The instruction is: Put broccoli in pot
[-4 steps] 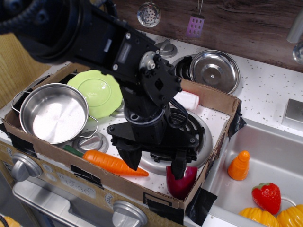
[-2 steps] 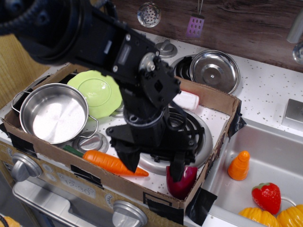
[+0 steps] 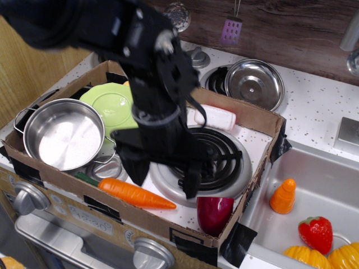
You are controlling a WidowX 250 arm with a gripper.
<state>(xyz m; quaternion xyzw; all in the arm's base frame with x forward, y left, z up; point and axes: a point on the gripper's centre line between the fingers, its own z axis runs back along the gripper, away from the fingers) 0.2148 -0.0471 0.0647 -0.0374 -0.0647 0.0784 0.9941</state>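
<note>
The shiny steel pot (image 3: pixel 63 136) with loop handles stands empty at the left end of the cardboard box (image 3: pixel 259 119). My gripper (image 3: pixel 164 178) hangs over the left part of the coil burner (image 3: pixel 216 162), just right of the pot. Its two dark fingers (image 3: pixel 136 170) are spread apart with only the burner's rim showing between them, so it is open and empty. The broccoli does not show anywhere; the arm hides much of the box's middle.
A light-green plate (image 3: pixel 114 106) lies behind the pot. An orange carrot (image 3: pixel 134 193) and a purple eggplant (image 3: pixel 214 213) lie by the box's front wall, a white block (image 3: pixel 216 117) at its back. A handle-less steel bowl (image 3: pixel 253 83) sits behind the box. The sink (image 3: pixel 331 185) at right holds toy food.
The arm has swung left and back. The gripper has left the purple eggplant and now hangs over the burner's left edge, closer to the pot, still open.
</note>
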